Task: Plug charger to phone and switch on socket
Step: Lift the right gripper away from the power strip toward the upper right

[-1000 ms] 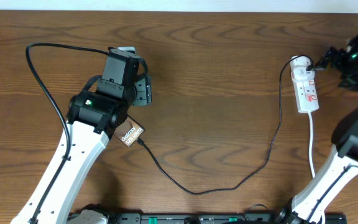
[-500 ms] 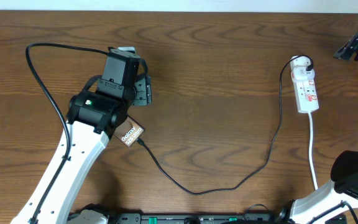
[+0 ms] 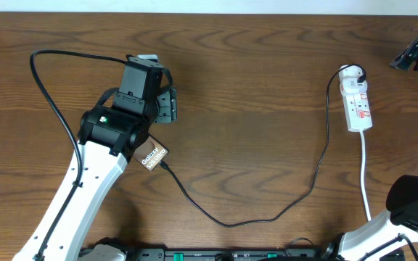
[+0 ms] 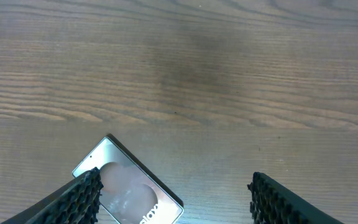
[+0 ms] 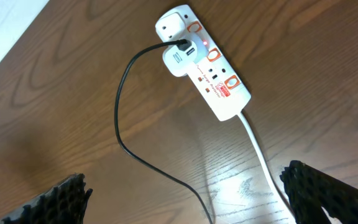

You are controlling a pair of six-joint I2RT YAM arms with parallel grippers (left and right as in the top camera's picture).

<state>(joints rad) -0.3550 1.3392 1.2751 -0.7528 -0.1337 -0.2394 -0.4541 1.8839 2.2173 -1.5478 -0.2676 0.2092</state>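
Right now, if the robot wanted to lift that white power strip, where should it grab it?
Probably across the narrow width of the power strip, on its bare half nearest the white cord, coming straight down from above. It lies flat, its long sides are straight and parallel, and the charger plug crowds the other end.

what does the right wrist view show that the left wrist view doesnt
Only right wrist: the white power strip with red switch marks, the thin black charger cable plugged into it, its white cord. Only left wrist: the flat silver-grey phone with a pinkish oval patch. Both: the brown wooden table, plus the open right gripper or left gripper.
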